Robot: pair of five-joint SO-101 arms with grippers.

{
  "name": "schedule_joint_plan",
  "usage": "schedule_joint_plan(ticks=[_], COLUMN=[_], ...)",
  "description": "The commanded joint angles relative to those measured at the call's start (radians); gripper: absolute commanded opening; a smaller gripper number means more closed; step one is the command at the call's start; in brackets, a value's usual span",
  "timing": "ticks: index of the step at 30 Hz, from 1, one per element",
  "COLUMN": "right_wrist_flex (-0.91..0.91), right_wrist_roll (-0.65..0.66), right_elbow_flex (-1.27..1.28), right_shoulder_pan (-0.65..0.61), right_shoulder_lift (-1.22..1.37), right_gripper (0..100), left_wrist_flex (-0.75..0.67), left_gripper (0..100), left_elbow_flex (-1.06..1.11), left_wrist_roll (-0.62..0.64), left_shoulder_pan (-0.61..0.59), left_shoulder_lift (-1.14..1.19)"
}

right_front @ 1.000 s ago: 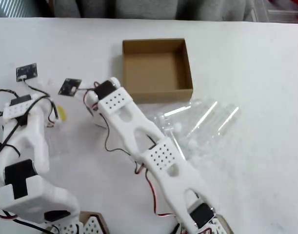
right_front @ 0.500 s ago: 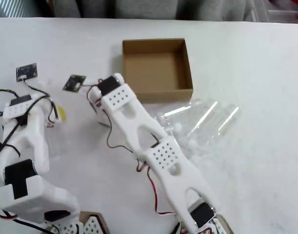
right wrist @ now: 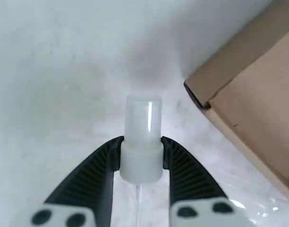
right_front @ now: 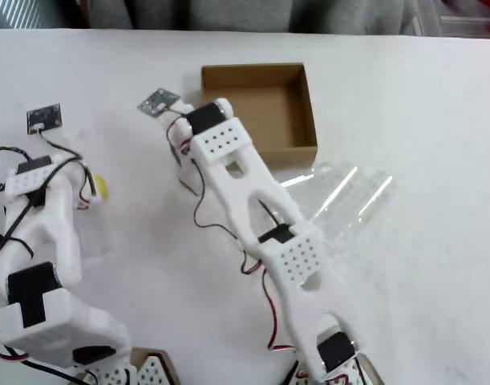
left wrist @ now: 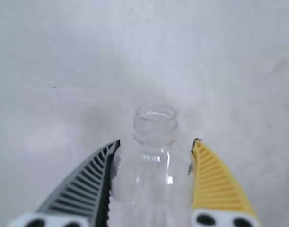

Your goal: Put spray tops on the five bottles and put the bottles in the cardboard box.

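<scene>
Beside the cardboard box (right_front: 265, 156), high view: right arm (right_front: 228, 160) has swung from mid-tabletop toward the far edge, away from left arm (right_front: 44, 208). Left wrist: left gripper (left wrist: 156, 142) clamps an uncapped bottle (left wrist: 155, 125) over bare tabletop. Right wrist: right gripper (right wrist: 142, 140) pinches a spray top (right wrist: 143, 118) just off a box corner, so capping prob. isn't lined up yet.

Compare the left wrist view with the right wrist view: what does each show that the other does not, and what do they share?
Left wrist view, not the right: a clear bottle with an open neck and no top, held by the left gripper, which has one grey finger and one yellow.

Right wrist view, not the left: a white spray top clamped in the right gripper, whose fingers are black, and a corner of the cardboard box beside it.

Both: the white table beyond the fingertips, and a gripper closed on one part.
</scene>
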Motion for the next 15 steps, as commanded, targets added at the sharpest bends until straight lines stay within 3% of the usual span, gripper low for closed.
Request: schedule_joint_plan(ticks=[1,10,15], right_wrist_flex=[0.031,-0.013,-0.189], right_wrist_roll=[-0.023,-0.066,-0.133], right_elbow_flex=[0.075,0.396,0.588], right_shoulder_pan=[0.015,0.022,0.050], right_shoulder_lift=[-0.163,-0.432,-0.591], right_gripper=[1.7,1.7,1.7], left_wrist_flex=[-0.029,-0.029,-0.029], left_gripper=[10,10,10], left_elbow_flex=[-0.015,-0.015,-0.015], left_wrist_roll=[0.005,0.005,0.003], left_shoulder_pan=[0.013,0.013,0.015], left_shoulder_lift=[-0.005,-0.005,-0.005])
